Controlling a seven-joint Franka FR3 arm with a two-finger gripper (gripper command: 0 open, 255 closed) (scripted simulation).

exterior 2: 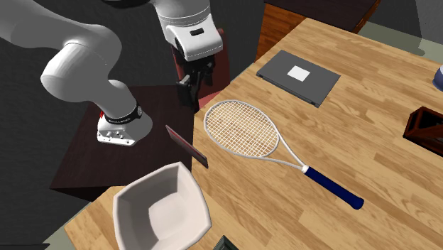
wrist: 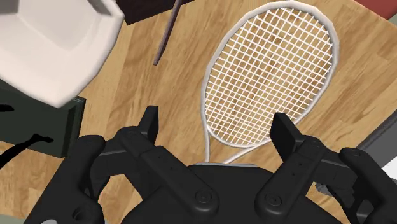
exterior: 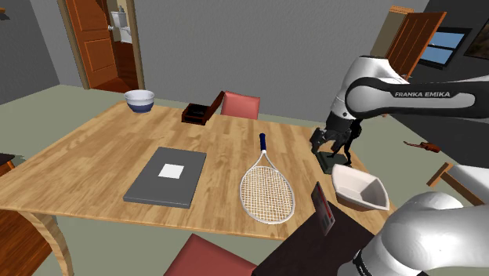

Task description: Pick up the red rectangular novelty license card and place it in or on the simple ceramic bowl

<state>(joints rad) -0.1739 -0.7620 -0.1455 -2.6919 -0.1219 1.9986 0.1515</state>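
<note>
The card (exterior 2: 186,145) is a thin dark red rectangle standing on edge at the table's border, between the dark stand and a white square bowl (exterior 2: 162,209). The same card (exterior: 322,207) rises beside that white bowl (exterior: 360,188) in the shoulder view. A round blue-and-white bowl (exterior: 139,100) sits at the table's far corner. My gripper (exterior: 332,146) hovers open and empty above the table. In the wrist view the gripper (wrist: 216,127) hangs over the racket head, with the card (wrist: 167,35) edge-on ahead of it beside the white bowl (wrist: 51,44).
A tennis racket (exterior: 266,184) lies mid-table with its blue handle pointing away. A grey flat slab (exterior: 166,176) lies toward the shoulder view's left and a dark brown open box (exterior: 202,111) sits at the far edge. A dark green block (wrist: 38,124) rests by the white bowl. Red chairs (exterior: 240,104) stand around.
</note>
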